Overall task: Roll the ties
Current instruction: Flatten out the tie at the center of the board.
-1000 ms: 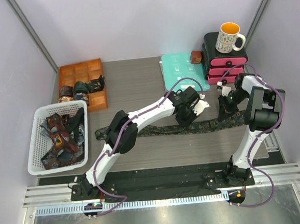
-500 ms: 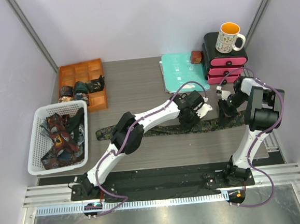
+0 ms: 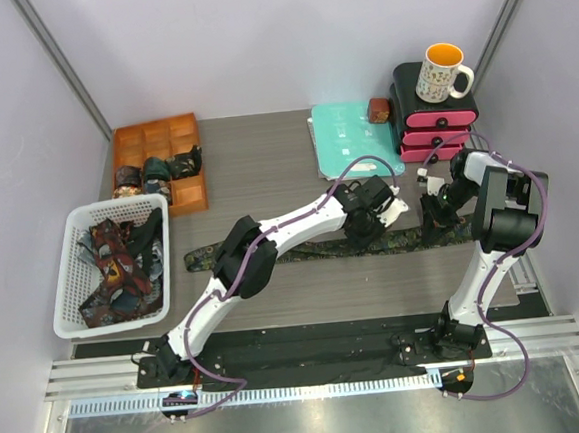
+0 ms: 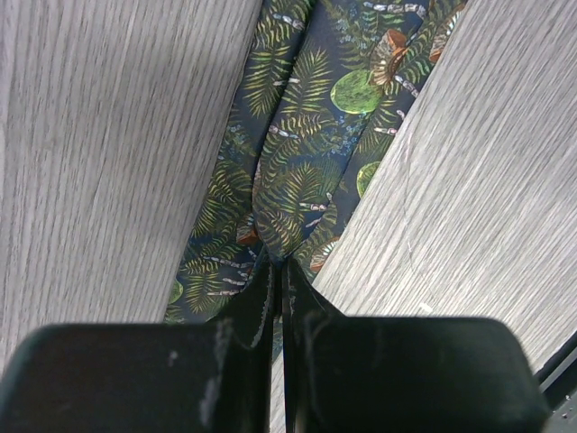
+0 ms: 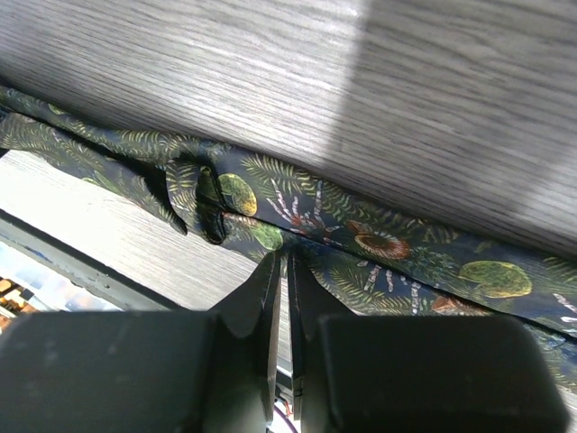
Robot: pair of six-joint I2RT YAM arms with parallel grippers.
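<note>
One long dark green fern-print tie (image 3: 404, 239) lies flat across the table, left to right. My left gripper (image 3: 363, 233) is down on its middle part. In the left wrist view the jaws (image 4: 278, 271) are shut on a pinched fold of the tie (image 4: 306, 153). My right gripper (image 3: 436, 227) is down on the tie's right end. In the right wrist view it (image 5: 287, 262) is shut on the tie's edge (image 5: 388, 230), with a small folded bunch of cloth (image 5: 198, 194) just to the left.
A white basket (image 3: 70, 256) of loose ties stands at the left. An orange divided tray (image 3: 154, 145) behind it holds rolled ties (image 3: 155, 170). A teal folder (image 3: 348, 132), pink drawers (image 3: 441, 122) and a mug (image 3: 442, 72) stand at the back right.
My left gripper has moved only slightly right. The tie's left end has barely moved. The right gripper has barely moved.
</note>
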